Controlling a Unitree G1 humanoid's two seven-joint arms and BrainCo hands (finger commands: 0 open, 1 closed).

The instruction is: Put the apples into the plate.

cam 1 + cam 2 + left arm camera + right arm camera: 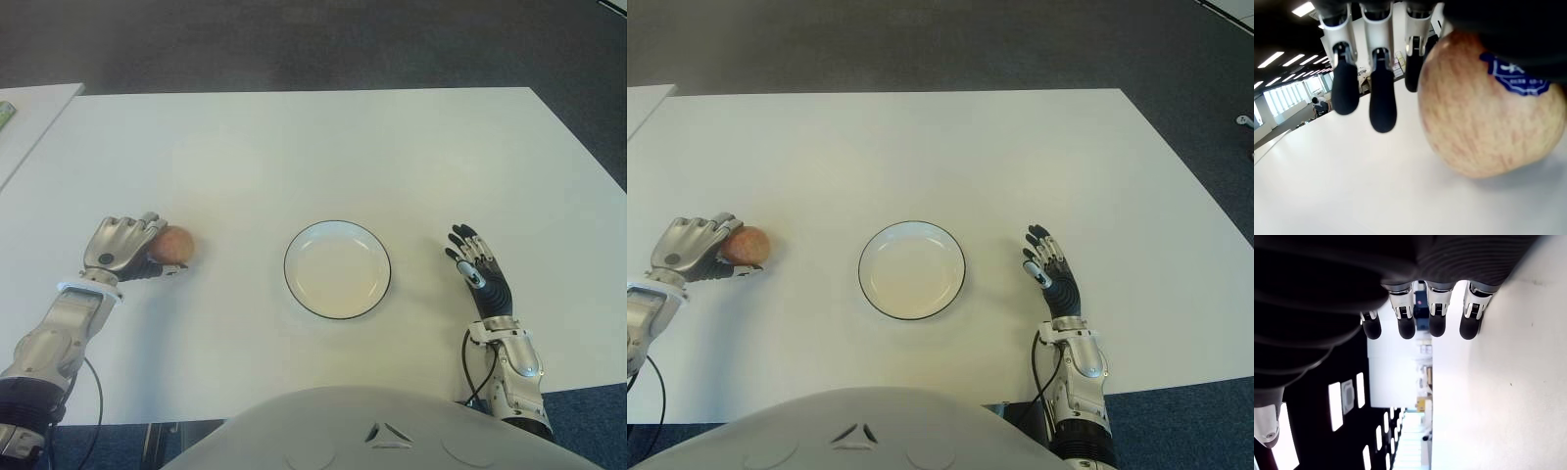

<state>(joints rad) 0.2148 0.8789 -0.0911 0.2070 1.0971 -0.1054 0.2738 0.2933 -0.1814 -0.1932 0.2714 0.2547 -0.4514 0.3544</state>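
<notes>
A single reddish-yellow apple (177, 245) with a blue sticker (1513, 76) sits on the white table (294, 147) at the left. My left hand (132, 250) is curled round it from its left side. The thumb lies along the near side, and the index finger (1413, 68) touches the fruit while the other fingers hang beside it. A white plate (338, 274) with a dark rim stands empty in the middle, about a hand's width to the right of the apple. My right hand (477, 269) shows to the right of the plate with its fingers (1406, 325) stretched out, holding nothing.
A second white table (34, 117) stands off to the left across a narrow gap, with a greenish thing (5, 113) at its edge. Dark carpet (313, 39) lies beyond the far edge.
</notes>
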